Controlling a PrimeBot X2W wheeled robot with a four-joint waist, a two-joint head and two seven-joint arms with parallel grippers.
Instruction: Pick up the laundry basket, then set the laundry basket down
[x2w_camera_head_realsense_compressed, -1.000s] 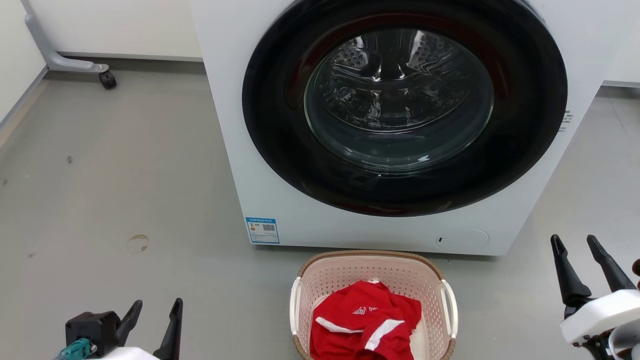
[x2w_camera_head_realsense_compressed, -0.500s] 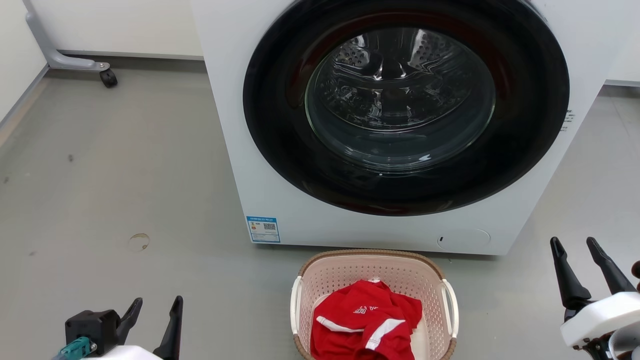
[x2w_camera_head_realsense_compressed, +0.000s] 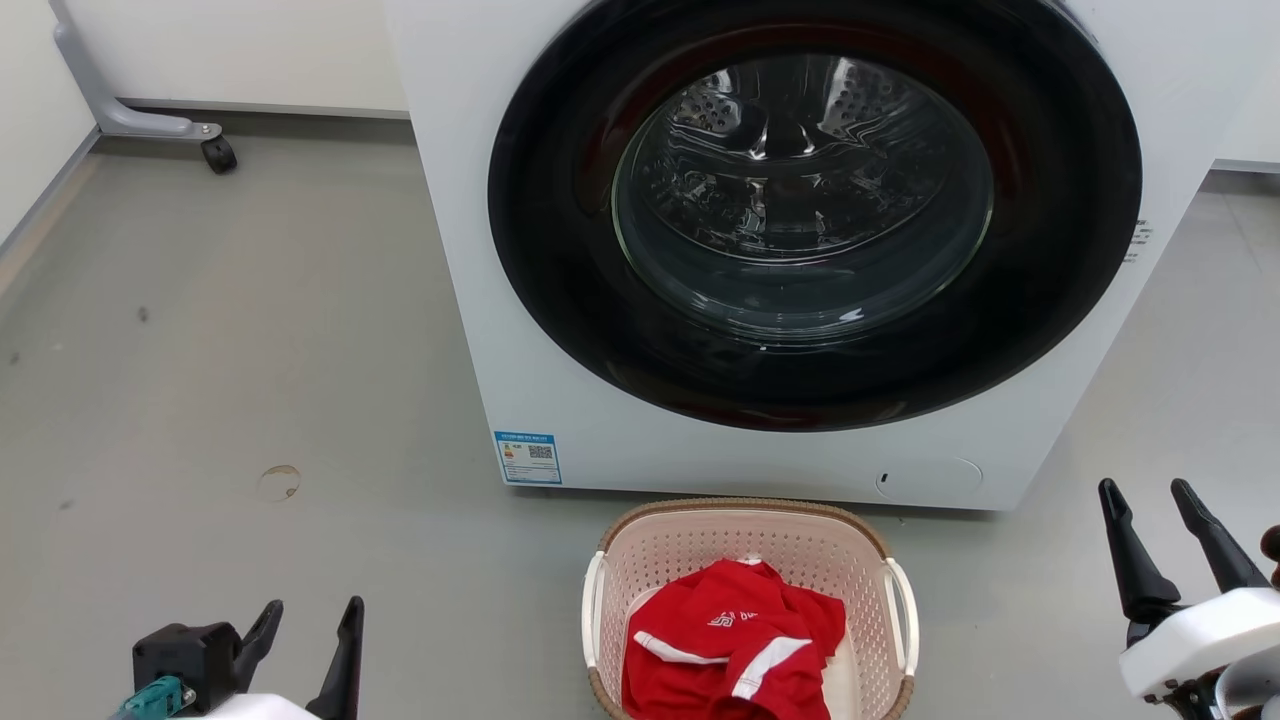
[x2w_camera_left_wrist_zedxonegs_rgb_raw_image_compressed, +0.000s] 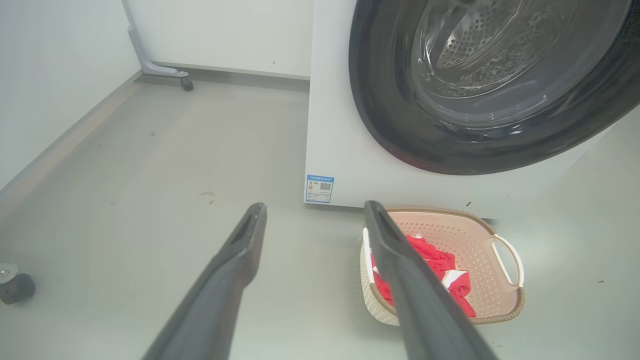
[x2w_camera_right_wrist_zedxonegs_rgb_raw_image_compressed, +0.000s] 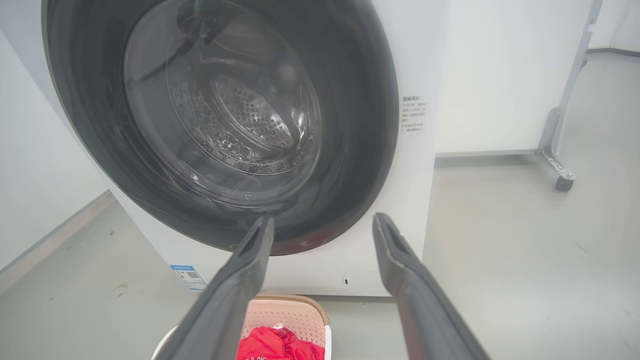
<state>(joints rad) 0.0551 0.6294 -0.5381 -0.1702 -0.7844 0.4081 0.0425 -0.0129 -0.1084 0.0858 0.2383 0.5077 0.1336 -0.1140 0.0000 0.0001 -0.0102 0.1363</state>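
The laundry basket (x2w_camera_head_realsense_compressed: 745, 540), pale pink with a brown rim and white side handles, stands on the grey floor just in front of the washer, with a red garment (x2w_camera_head_realsense_compressed: 735, 655) inside. It also shows in the left wrist view as the laundry basket (x2w_camera_left_wrist_zedxonegs_rgb_raw_image_compressed: 480, 235) and at the bottom of the right wrist view as the laundry basket (x2w_camera_right_wrist_zedxonegs_rgb_raw_image_compressed: 300, 312). My left gripper (x2w_camera_head_realsense_compressed: 310, 608) is open at the lower left, well apart from the basket. My right gripper (x2w_camera_head_realsense_compressed: 1145, 487) is open at the lower right, also clear of it. Both hold nothing.
A white front-loading washer (x2w_camera_head_realsense_compressed: 560, 380) with a large dark round door (x2w_camera_head_realsense_compressed: 810, 210) stands right behind the basket. A grey wheeled stand leg (x2w_camera_head_realsense_compressed: 150, 125) sits at the far left by the wall. Bare floor (x2w_camera_head_realsense_compressed: 250, 350) spreads to the left.
The head view has shifted very slightly. The right gripper sits about as high as half a second ago. The basket has not moved.
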